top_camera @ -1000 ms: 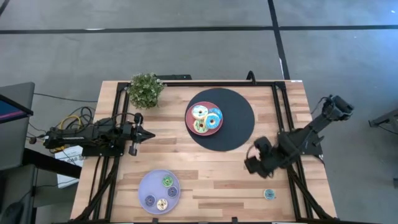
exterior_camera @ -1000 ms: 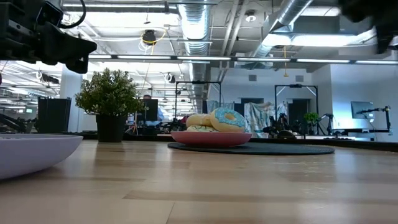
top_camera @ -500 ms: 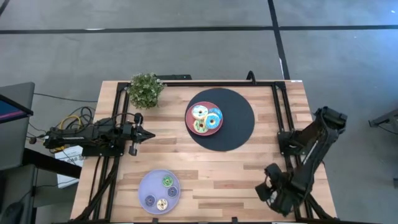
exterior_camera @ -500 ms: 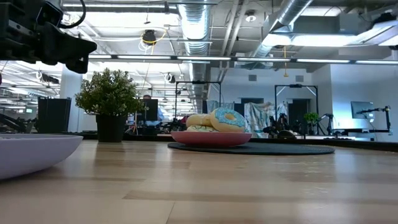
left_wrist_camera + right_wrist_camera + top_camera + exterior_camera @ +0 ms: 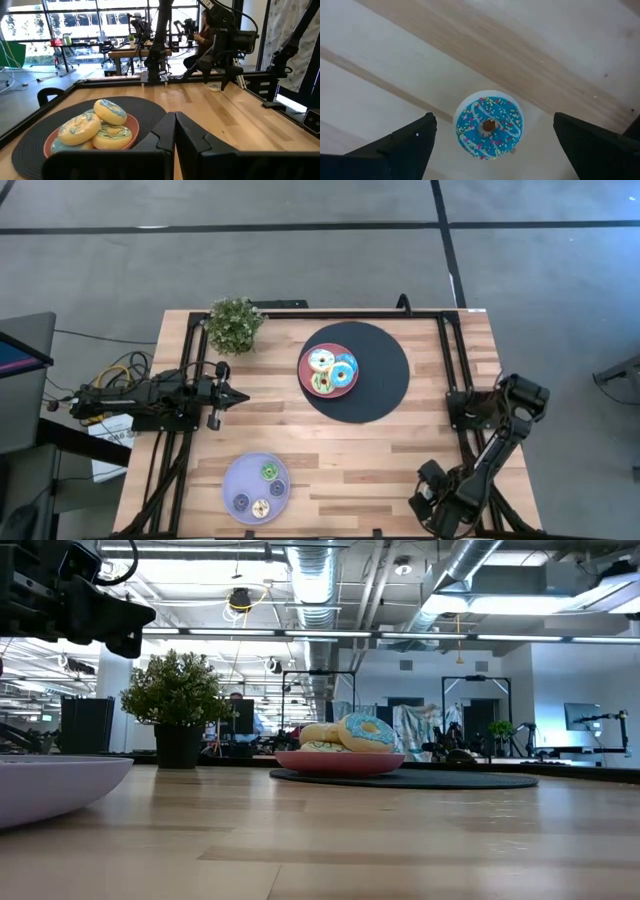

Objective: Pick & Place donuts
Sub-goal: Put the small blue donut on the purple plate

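A small blue-iced donut (image 5: 489,125) lies flat on the wood near the table's near right corner. My right gripper (image 5: 493,119) hangs over it, pointing down and open, one finger on each side and clear of it. In the high view, my right gripper (image 5: 436,502) hides that donut. Big donuts (image 5: 331,370) sit piled on the pink plate (image 5: 305,373), which rests on a black round mat (image 5: 385,375). Small donuts (image 5: 269,471) lie on the lavender plate (image 5: 232,480). My left gripper (image 5: 240,395) waits shut at the table's left side.
A potted plant (image 5: 235,325) stands at the far left corner. The table's black frame rails (image 5: 452,360) run along the right edge beside my right arm. Bare wood (image 5: 350,460) lies between the two plates. The lavender plate's rim (image 5: 50,785) sits close to the low camera.
My right gripper has swung from the table's right middle toward the near right corner and come down over the small blue donut, which it now covers in the high view. The right arm has left the low view's upper right corner. The donuts and plates have stayed put.
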You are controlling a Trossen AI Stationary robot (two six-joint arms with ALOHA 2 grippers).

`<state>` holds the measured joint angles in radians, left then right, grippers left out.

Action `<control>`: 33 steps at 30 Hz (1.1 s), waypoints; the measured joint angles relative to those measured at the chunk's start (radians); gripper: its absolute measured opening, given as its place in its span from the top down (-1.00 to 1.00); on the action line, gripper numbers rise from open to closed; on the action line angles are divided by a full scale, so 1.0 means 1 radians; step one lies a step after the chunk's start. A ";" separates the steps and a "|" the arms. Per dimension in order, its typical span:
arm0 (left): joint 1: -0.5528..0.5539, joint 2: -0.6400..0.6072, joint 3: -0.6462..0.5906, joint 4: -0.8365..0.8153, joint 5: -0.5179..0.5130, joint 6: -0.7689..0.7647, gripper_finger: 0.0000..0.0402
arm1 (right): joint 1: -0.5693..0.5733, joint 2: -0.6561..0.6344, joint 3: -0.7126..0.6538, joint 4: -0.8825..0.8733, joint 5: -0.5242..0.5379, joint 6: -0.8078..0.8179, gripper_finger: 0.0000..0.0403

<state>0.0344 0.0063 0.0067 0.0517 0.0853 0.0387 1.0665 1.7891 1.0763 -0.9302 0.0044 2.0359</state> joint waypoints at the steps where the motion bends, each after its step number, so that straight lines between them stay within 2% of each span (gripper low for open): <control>1: 0.000 0.000 0.000 0.000 0.000 0.000 1.00 | 0.001 0.001 -0.007 0.015 -0.002 -0.002 -0.91; 7: 0.000 0.000 0.000 -0.001 -0.003 -0.004 1.00 | 0.007 -0.007 -0.076 0.140 -0.012 0.001 -0.66; 14: 0.000 0.000 0.000 -0.001 -0.005 0.001 1.00 | 0.004 -0.014 -0.083 0.145 -0.026 -0.002 -0.34; 26: 0.000 0.000 0.000 -0.001 -0.008 0.006 1.00 | 0.004 -0.085 -0.085 0.106 0.001 -0.001 -0.08; 29: 0.000 0.000 0.000 -0.002 -0.013 0.001 1.00 | -0.006 -0.115 -0.085 0.102 0.083 -0.003 -0.05; 33: 0.000 0.000 0.000 -0.002 -0.018 0.004 1.00 | -0.057 -0.182 -0.085 0.107 0.282 -0.088 0.00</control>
<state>0.0341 0.0063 0.0067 0.0494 0.0669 0.0432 1.0099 1.6068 0.9913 -0.8237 0.2867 1.9477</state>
